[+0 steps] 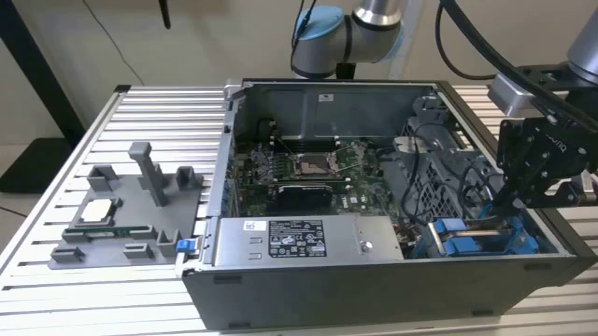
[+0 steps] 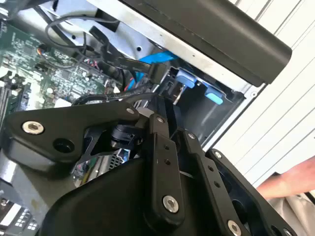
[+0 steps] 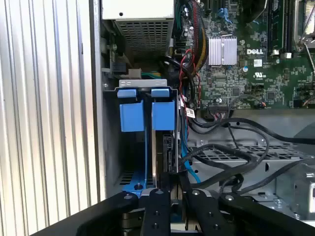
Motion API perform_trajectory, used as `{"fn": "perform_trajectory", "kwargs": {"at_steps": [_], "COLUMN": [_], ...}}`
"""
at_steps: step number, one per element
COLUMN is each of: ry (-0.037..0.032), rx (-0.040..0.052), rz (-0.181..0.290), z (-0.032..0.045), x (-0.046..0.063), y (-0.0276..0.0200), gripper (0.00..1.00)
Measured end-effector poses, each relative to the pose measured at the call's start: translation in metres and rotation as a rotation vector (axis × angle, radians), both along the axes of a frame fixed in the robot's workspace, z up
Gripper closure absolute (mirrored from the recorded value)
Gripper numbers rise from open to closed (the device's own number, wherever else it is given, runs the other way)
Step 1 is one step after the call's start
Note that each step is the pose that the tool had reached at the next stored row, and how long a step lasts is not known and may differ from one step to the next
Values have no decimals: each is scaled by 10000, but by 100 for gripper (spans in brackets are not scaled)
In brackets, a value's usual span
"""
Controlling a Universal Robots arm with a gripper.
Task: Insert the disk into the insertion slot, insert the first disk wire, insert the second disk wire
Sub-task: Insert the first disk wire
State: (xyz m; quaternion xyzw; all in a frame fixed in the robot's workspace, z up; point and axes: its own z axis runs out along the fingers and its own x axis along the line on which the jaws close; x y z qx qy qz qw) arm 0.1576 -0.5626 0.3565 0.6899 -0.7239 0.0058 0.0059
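The disk's blue carrier front [image 3: 163,115] stands in the insertion slot of the grey perforated drive cage [image 3: 246,153], beside another blue-fronted carrier [image 3: 132,117]. In the exterior view both blue carriers [image 1: 464,238] sit at the case's near right corner. My gripper [image 3: 170,162] reaches down behind the disk, its black fingers [image 3: 158,206] close together on a black connector. In the second wrist view a blue disk wire [image 2: 156,57] ends in a black plug at the fingertips [image 2: 160,105]. The gripper [image 1: 500,204] hangs over the cage.
The open computer case [image 1: 374,294] holds a motherboard [image 1: 309,168], a power supply [image 1: 299,241] and loose black cables [image 3: 236,132]. A grey fixture tray [image 1: 122,210] lies on the slatted table at the exterior view's left. A person's hand [image 2: 290,179] is beside the case.
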Motion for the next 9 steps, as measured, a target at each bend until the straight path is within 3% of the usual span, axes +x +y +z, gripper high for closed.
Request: {"fn": "perform_trajectory", "kwargs": {"at_steps": [2,3,6,9], "ry": [-8,-20,-20,-21], "rx": [-294,-341,-344,-348], "rz": [1,1,1,-2], "z": [-3,-7,-6,-23], "x": [0,1,1,-1], "y": [0,0,1,64], "gripper": [100,100,100,100]}}
